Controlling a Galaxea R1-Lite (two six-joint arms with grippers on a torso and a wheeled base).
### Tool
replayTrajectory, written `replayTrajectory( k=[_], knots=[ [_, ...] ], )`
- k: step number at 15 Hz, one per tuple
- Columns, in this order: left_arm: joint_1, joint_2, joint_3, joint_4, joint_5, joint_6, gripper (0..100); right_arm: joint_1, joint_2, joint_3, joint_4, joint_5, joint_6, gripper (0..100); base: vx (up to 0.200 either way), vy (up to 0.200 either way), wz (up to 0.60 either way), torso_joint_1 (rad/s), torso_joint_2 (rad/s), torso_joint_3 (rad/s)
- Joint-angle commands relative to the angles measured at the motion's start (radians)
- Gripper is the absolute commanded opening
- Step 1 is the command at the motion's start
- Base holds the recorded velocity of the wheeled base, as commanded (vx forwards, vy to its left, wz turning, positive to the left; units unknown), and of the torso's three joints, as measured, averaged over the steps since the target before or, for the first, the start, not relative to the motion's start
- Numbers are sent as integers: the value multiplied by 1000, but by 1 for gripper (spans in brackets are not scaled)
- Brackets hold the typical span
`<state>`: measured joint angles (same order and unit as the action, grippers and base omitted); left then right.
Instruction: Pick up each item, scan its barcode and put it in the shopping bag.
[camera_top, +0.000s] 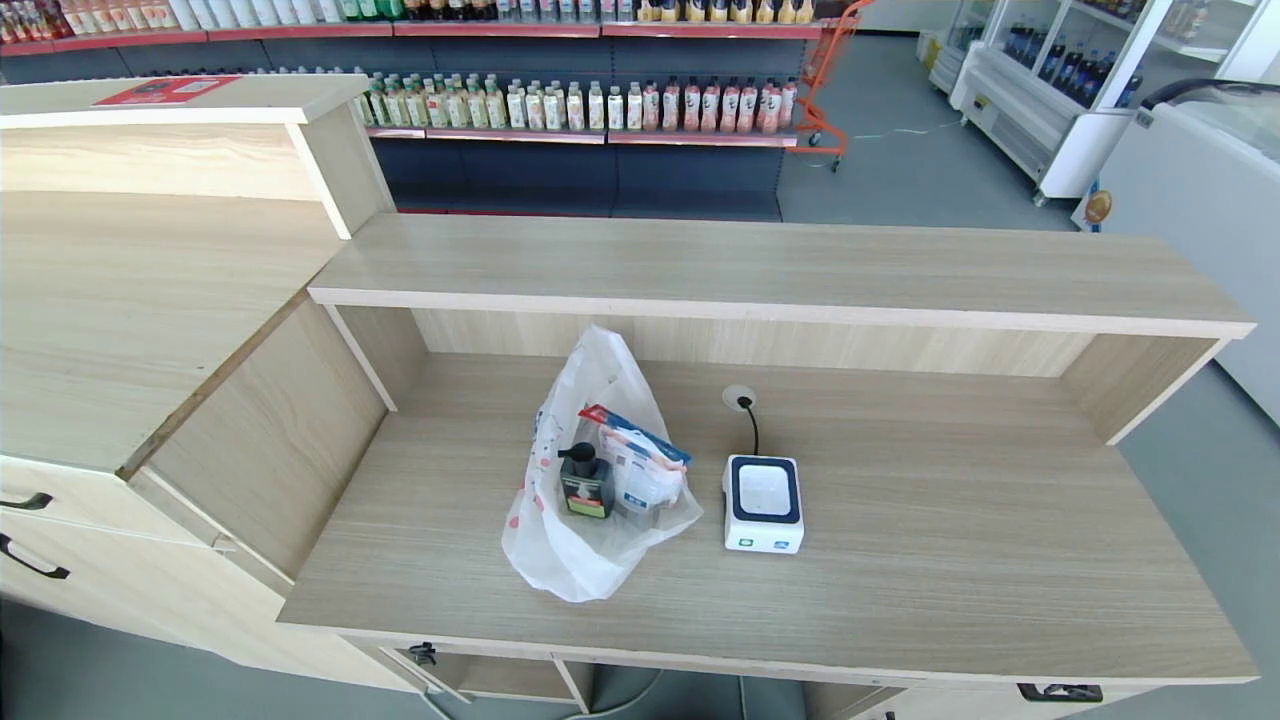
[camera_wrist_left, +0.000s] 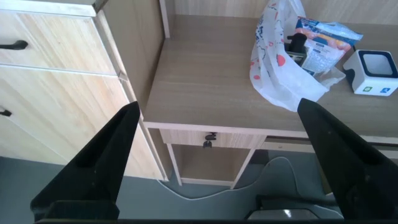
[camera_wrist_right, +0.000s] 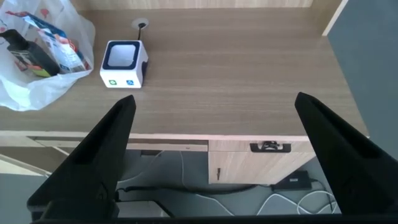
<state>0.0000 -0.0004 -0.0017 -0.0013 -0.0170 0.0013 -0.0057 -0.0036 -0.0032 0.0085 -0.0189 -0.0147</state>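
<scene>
Looking down from the head view, the shopping bag (camera_top: 590, 500) stands open on the table (camera_top: 950, 520), with a dark pump bottle (camera_top: 586, 482) and a blue-and-white packet (camera_top: 640, 465) inside it, side by side. The scanner (camera_top: 763, 500) sits just beside the bag on the robot's right, its cable running to a port in the table behind it. With both visible items bagged, the task seems to be at or near its last step.

From the left wrist view, the left gripper (camera_wrist_left: 217, 109) hangs off the table's front edge, its fingers spread wide and holding nothing. The bag (camera_wrist_left: 273, 68) lies well ahead of it.

From the right wrist view, the right gripper (camera_wrist_right: 214, 101) is likewise held back from the front edge, fingers wide apart and empty. The scanner (camera_wrist_right: 123, 62) and the bag are farther across the table.

If another item is to come, the next move calls for finding it, closing on it squarely, and turning its barcode toward the scanner's window before lowering it through the bag's mouth without snagging the thin plastic.
</scene>
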Motion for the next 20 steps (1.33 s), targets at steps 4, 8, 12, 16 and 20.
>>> replayTrajectory(
  k=[4, 8, 12, 16, 20],
  knots=[
    [0, 0, 0, 0, 0, -4, 100, 0, 5, 0, 1, -1, 5, 100, 0, -50, 0, 1, -1, -2],
    [0, 0, 0, 0, 0, -3, 100, 0, 5, 0, 1, 1, 4, 100, 0, 0, 0, 0, 0, 0],
    [0, 0, 0, 0, -1, -1, 100, 0, 5, 0, 1, -1, 1, 100, 200, 0, 0, 2, 4, -2],
    [0, 3, 0, 0, -1, -1, 100, 0, 5, 0, 1, -1, 1, 100, 200, 0, 0, 1, -2, 4],
    [0, 0, 0, 0, 0, -4, 100, 0, 5, 0, 1, 1, 5, 100, 50, 0, 0, 3, 1, 1]
  ],
)
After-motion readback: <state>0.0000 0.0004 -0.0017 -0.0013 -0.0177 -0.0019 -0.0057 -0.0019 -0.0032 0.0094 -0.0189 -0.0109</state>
